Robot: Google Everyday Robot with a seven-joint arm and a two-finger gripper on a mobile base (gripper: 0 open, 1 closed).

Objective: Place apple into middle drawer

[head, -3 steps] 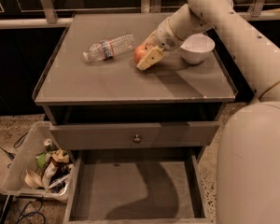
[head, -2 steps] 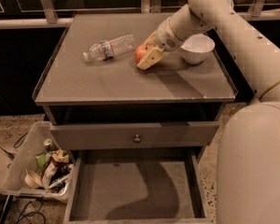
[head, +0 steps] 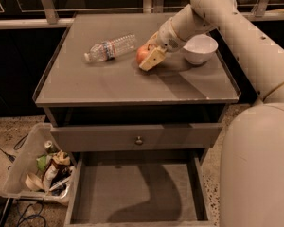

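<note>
The red-orange apple (head: 142, 54) rests on the grey cabinet top (head: 109, 86), right of centre. My gripper (head: 148, 60) reaches in from the upper right and is closed around the apple, down at the tabletop. The middle drawer (head: 132, 193) is pulled out low at the front, its flat grey floor bare, well below and in front of the apple. My arm's shadow falls across the drawer floor.
A clear plastic bottle (head: 110, 47) lies on its side left of the apple. A white bowl (head: 199, 48) stands just right of my gripper. A closed drawer front with a small knob (head: 138, 139) sits above the open drawer. A bin of rubbish (head: 42, 169) stands on the floor at the left.
</note>
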